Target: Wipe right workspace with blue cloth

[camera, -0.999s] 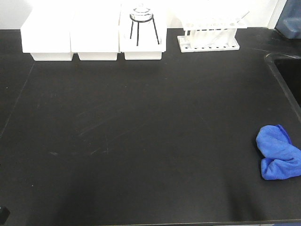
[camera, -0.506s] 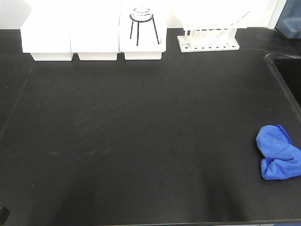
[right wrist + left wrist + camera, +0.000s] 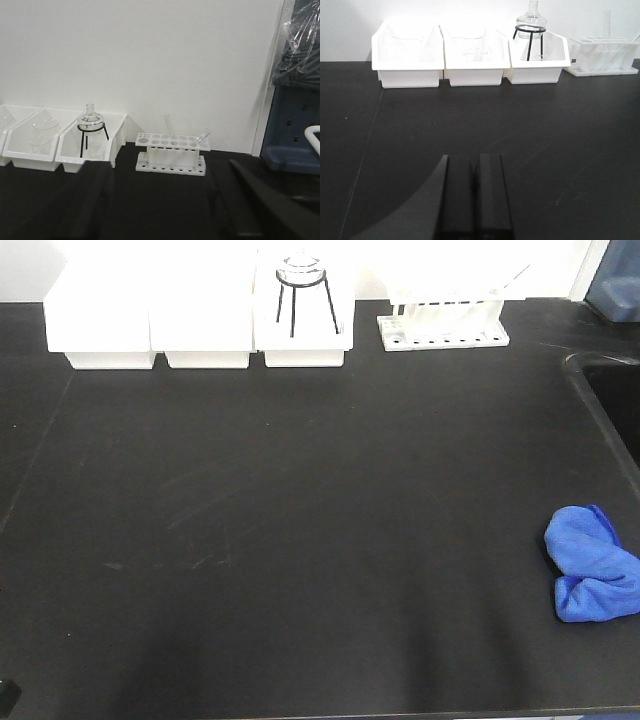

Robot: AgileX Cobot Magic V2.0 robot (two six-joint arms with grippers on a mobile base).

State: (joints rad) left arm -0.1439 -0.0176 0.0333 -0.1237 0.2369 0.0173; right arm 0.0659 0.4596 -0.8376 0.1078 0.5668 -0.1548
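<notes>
The blue cloth (image 3: 592,565) lies bunched on the black benchtop (image 3: 300,540) near its right front, with no gripper on it. The right workspace is in view. In the left wrist view my left gripper (image 3: 472,167) is shut, its two black fingers pressed together with nothing between them, low over the bench and facing the bins. In the right wrist view my right gripper (image 3: 161,194) is open, its dark fingers spread wide, facing the tube rack. The cloth shows in neither wrist view.
Three white bins (image 3: 195,325) line the back edge; the right one holds a glass flask on a black tripod (image 3: 300,285). A white tube rack (image 3: 442,325) stands right of them. A sink (image 3: 610,400) cuts into the bench at far right.
</notes>
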